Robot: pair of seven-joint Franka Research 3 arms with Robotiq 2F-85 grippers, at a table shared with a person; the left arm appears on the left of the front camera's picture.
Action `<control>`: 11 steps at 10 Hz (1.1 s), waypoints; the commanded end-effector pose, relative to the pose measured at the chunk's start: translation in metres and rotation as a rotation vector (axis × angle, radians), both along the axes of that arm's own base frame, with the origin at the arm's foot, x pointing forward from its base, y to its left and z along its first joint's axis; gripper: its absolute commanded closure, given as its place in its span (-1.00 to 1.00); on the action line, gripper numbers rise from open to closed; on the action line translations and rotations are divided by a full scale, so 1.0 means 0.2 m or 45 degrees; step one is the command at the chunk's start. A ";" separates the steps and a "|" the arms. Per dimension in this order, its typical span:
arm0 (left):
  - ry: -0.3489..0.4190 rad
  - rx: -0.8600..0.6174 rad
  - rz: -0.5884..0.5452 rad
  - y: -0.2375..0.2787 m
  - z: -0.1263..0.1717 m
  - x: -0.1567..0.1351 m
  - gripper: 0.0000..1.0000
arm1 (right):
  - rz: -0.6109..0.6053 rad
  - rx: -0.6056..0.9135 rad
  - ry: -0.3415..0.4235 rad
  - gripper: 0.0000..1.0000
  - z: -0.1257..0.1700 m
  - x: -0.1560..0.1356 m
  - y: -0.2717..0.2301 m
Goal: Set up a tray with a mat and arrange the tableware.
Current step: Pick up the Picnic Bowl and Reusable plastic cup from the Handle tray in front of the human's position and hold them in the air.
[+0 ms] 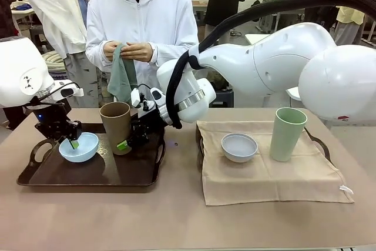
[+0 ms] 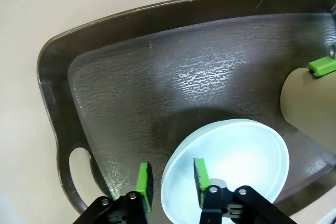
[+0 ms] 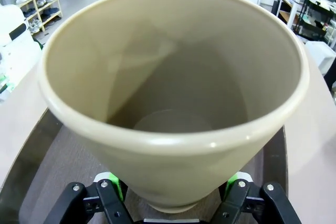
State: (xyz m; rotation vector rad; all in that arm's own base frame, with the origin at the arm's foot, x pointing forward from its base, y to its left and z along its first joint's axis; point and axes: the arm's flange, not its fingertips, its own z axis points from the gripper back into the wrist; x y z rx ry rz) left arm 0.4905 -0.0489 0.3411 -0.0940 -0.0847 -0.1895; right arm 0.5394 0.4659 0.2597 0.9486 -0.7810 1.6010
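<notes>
On the dark brown tray (image 1: pixel 117 171), the pale blue bowl (image 1: pixel 82 150) sits at the left. My left gripper (image 1: pixel 73 143) is closing on its left rim. In the left wrist view, one pad is inside the bowl (image 2: pixel 236 166) and the other outside, with the gripper (image 2: pixel 172 178) astride the rim. The tan-brown tumbler (image 1: pixel 116 124) stands upright beside the bowl. My right gripper (image 1: pixel 125 144) has reached across and is shut on the tumbler low down. In the right wrist view its gripper (image 3: pixel 174 184) hugs the base of the tumbler (image 3: pixel 173 77).
To the right, a beige mat (image 1: pixel 264 177) covers a second tray, with the white-grey bowl (image 1: pixel 239 147) and the pale green tumbler (image 1: pixel 286 133) on it. A person at the far side holds a grey-green cloth (image 1: pixel 122 77) in both hands. Bare tabletop lies along the near edge.
</notes>
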 end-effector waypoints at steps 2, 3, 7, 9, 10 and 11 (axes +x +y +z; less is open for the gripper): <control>0.016 0.013 0.037 0.01 0.02 0.00 1.00 | -0.001 0.063 0.003 1.00 -0.01 -0.01 -0.01; 0.022 0.017 0.043 0.01 0.03 0.00 1.00 | -0.003 0.064 0.007 0.60 -0.01 -0.01 -0.02; 0.060 0.043 0.069 0.02 0.03 0.00 1.00 | -0.036 0.070 0.009 0.60 0.04 -0.01 -0.06; 0.191 0.062 0.049 0.03 0.14 -0.09 1.00 | -0.050 0.067 0.078 -0.25 0.27 -0.10 -0.10; 0.185 0.047 0.050 0.05 0.27 -0.18 1.00 | -0.063 0.041 0.070 -0.25 0.43 -0.19 -0.11; 0.156 0.025 0.067 0.06 0.40 -0.24 1.00 | -0.088 0.014 0.031 -0.25 0.57 -0.27 -0.13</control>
